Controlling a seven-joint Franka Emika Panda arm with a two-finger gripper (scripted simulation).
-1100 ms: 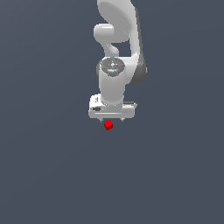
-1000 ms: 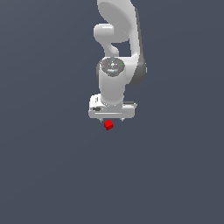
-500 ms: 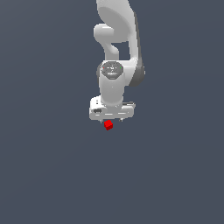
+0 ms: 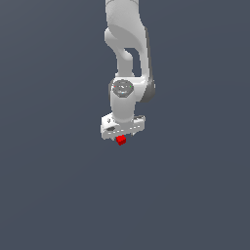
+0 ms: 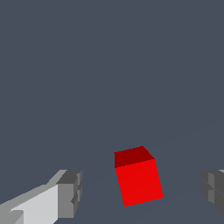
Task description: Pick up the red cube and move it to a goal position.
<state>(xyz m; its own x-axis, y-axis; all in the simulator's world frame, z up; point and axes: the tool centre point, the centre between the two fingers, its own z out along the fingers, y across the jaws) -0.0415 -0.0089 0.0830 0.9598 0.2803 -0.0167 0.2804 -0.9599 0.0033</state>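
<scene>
Red cube (image 5: 138, 179) sits between spread fingers (image 5: 70, 193) of gripper (image 5: 140, 192), untouched; jaws apart; grasp not yet made; lift and transfer to goal outstanding.

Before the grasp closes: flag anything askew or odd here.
Only one thing: the red cube sits rotated, not square to the open gripper, and its fingers stand apart from it on both sides. Nothing looks damaged.

The cube (image 5: 138, 179) is plain bright red, a side face darker. The arm (image 4: 128, 63) is white. The fingers (image 5: 69, 193) have grey pads. The background is flat slate grey.
</scene>
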